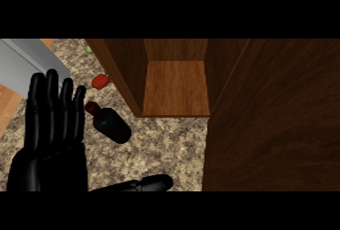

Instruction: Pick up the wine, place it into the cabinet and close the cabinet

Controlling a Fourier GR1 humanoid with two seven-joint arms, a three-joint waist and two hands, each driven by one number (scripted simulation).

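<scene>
Head view: wine bottle (109,122) stands untouched on the counter (166,148) beside the left hand (50,148), fingers straight; cabinet (176,90) stands open, nothing done yet.

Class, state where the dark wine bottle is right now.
In the head view, the dark wine bottle stands on the speckled counter, left of the open wooden cabinet, just right of the open black left hand, below a small red vegetable.
</scene>
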